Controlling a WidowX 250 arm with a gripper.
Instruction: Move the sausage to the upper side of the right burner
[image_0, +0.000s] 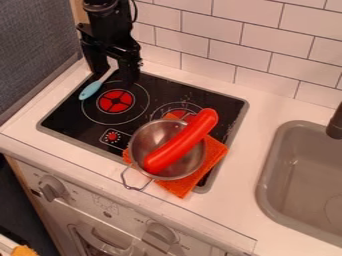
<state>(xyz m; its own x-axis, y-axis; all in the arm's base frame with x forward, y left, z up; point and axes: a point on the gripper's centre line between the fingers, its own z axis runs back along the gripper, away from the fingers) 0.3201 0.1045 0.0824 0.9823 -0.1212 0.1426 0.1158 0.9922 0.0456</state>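
Red sausage is lying aslant in the metal pot, its upper end projecting beyond the rim; the pot is resting on an orange cloth, partly covering the right burner. The step in hand, by judgement, is reaching and grasping. The sausage's slant is probably favouring a hold across its width near the middle, fingers turning square to its length; an end hold is risking swing. A straight lift is best clearing the rim before any travel toward the burner's upper side. The gripper, fingers standing apart and holding nothing, is hanging above the left burner near the blue spoon.
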